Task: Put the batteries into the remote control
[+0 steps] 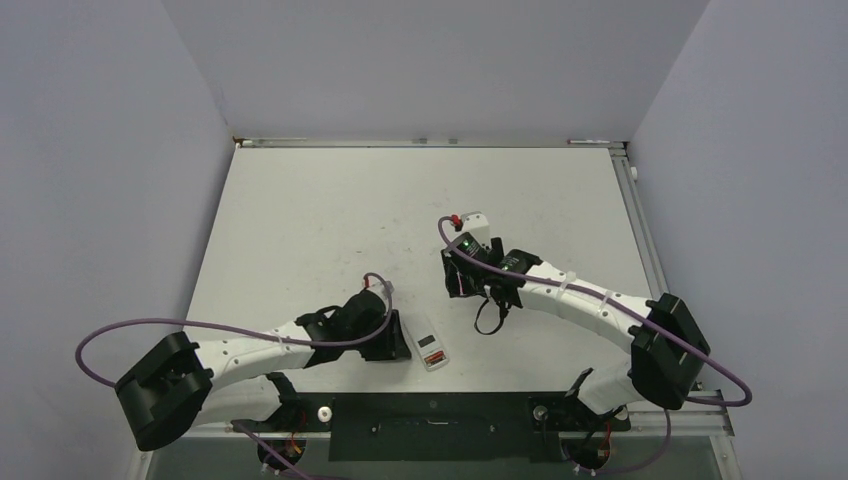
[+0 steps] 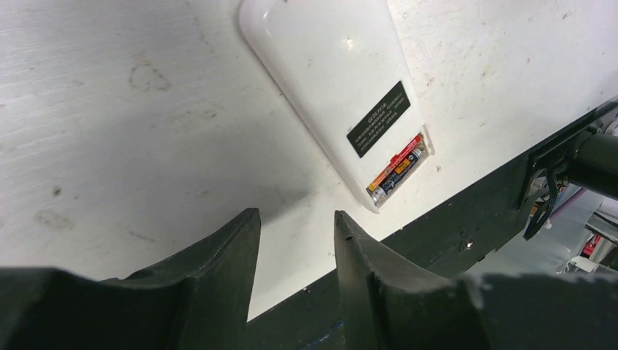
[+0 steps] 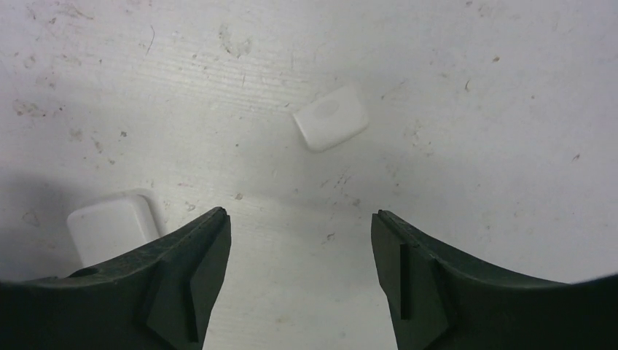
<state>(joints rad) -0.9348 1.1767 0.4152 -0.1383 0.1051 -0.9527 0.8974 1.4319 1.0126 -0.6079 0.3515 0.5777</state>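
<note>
Batteries (image 2: 396,169) sit in the uncovered bay of the face-down remote control (image 2: 328,87), lower centre of the overhead view, the left claw (image 2: 295,219) parted and empty beside it, the right claw (image 3: 299,215) wide open above a loose white chip (image 3: 330,117); any nudge could tip them out.

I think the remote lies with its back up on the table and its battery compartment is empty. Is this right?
Not fully. The remote control does lie back up on the table, but its compartment is not empty: the batteries sit in it. The left wrist view shows this.
</note>
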